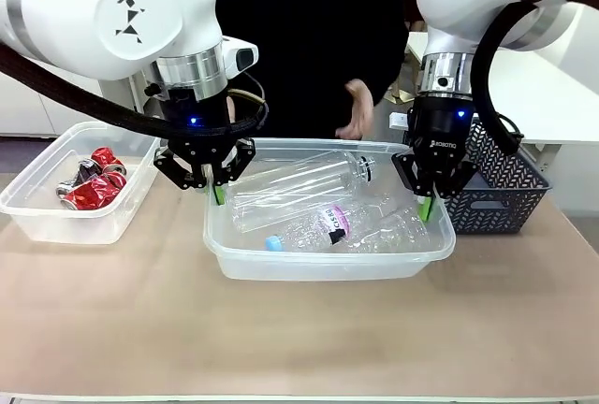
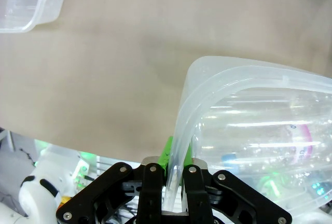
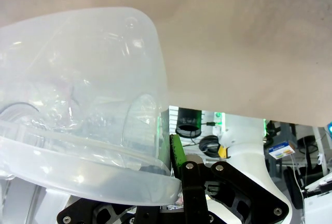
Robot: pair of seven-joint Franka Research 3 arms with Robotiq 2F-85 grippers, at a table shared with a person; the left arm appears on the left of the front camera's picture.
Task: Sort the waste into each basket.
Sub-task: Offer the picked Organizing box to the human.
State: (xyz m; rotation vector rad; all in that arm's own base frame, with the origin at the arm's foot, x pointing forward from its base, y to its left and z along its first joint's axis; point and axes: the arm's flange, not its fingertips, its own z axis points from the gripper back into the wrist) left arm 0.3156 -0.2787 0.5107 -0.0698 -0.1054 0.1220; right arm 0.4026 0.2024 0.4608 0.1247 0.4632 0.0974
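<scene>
A clear basket (image 1: 323,262) hangs in my grippers above mid-table and holds several clear plastic bottles (image 1: 299,184), one with a pink label (image 1: 334,223). My left gripper (image 1: 217,191) is shut on its left rim. My right gripper (image 1: 426,204) is shut on its right rim. In the left wrist view the rim runs between the green pads of my left gripper (image 2: 176,157), with bottles (image 2: 259,136) behind the wall. In the right wrist view my right gripper (image 3: 168,164) pinches the basket's rim (image 3: 129,180). A second clear basket (image 1: 51,222) at far left holds red-and-silver cans (image 1: 94,184).
A dark lattice basket (image 1: 501,184) sits close behind my right gripper at the table's right. A person in black stands at the far side with a hand (image 1: 356,109) above the table. Bare table lies in front of the baskets.
</scene>
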